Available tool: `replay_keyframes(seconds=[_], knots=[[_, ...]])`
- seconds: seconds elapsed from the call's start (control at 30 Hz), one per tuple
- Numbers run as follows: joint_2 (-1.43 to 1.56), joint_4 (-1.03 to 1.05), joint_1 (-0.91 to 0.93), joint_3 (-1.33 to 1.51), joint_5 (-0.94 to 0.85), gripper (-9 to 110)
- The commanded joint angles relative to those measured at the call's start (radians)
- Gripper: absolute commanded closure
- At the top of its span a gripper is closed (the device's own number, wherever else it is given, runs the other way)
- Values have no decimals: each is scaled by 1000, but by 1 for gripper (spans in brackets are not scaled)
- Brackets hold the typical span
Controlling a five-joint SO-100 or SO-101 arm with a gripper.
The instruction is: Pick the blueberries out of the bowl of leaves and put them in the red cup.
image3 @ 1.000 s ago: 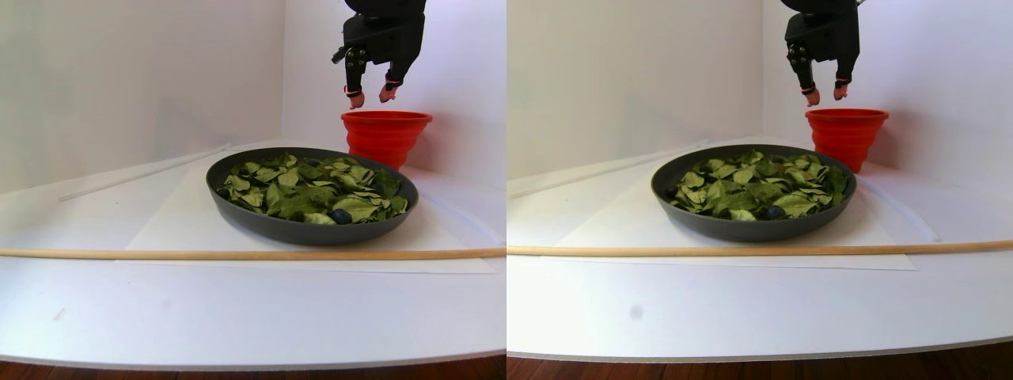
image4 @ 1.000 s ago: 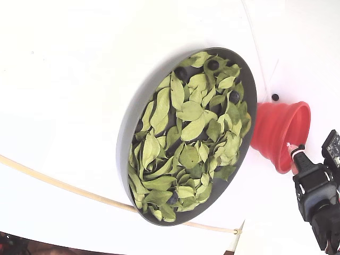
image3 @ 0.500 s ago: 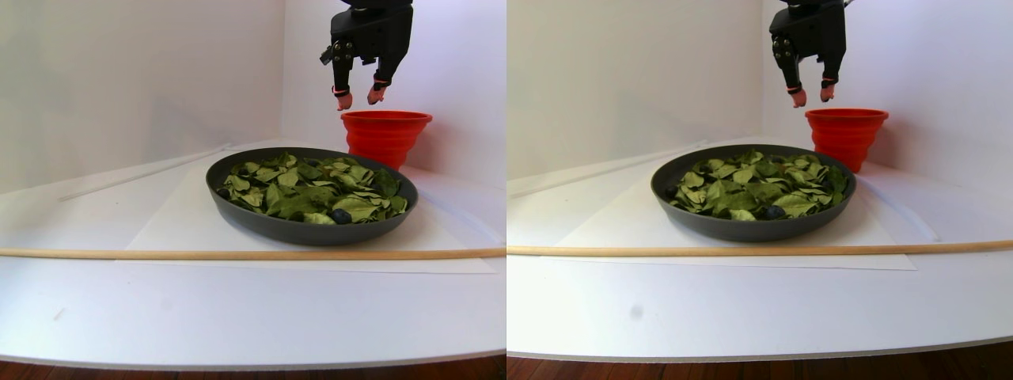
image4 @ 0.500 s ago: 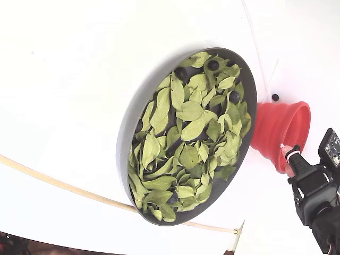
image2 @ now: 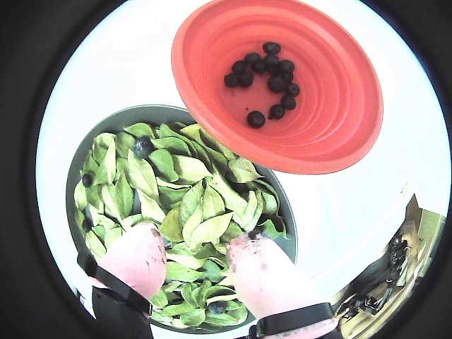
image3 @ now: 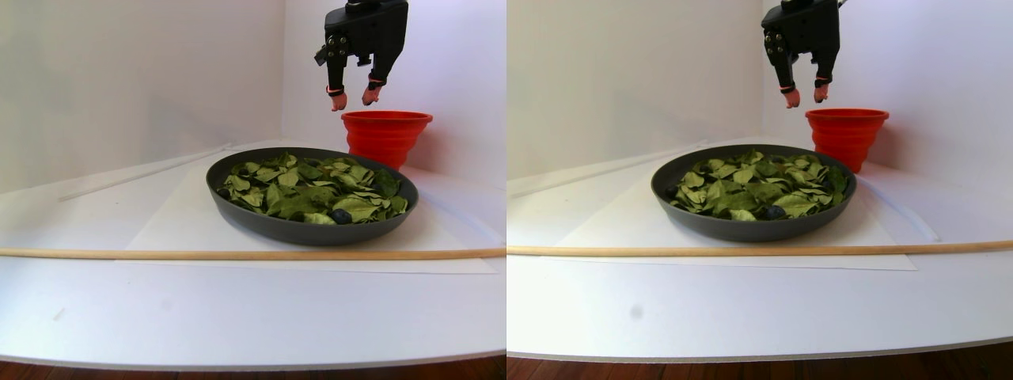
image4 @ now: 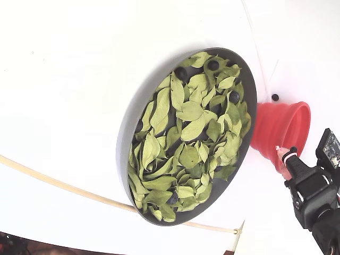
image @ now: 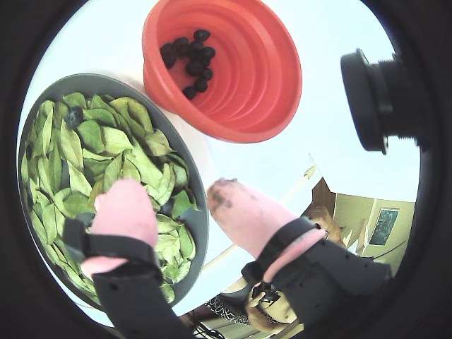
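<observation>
over the last second the end effector (image3: pixel 352 98) drifted away from above the red cup (image3: pixel 386 136) toward the bowl (image3: pixel 309 228), staying high. its pink fingertips (image: pixel 127 208) stood apart with nothing between them, so it was released and empty. about ten blueberries (image2: pixel 265 74) lay in the cup, while a few more still showed among the leaves (image4: pixel 186 143) in the bowl on the worktop (image3: pixel 237 317). that suggested a drop was finished and the arm was heading back for the next berry.
</observation>
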Motion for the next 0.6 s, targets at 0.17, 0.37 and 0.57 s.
replay_keyframes(seconds=[0.17, 0.37, 0.57], knots=[[87, -51, -32, 14, 0, 85], [58, -87, -51, 17, 0, 84], [14, -124, -64, 9, 5, 84]])
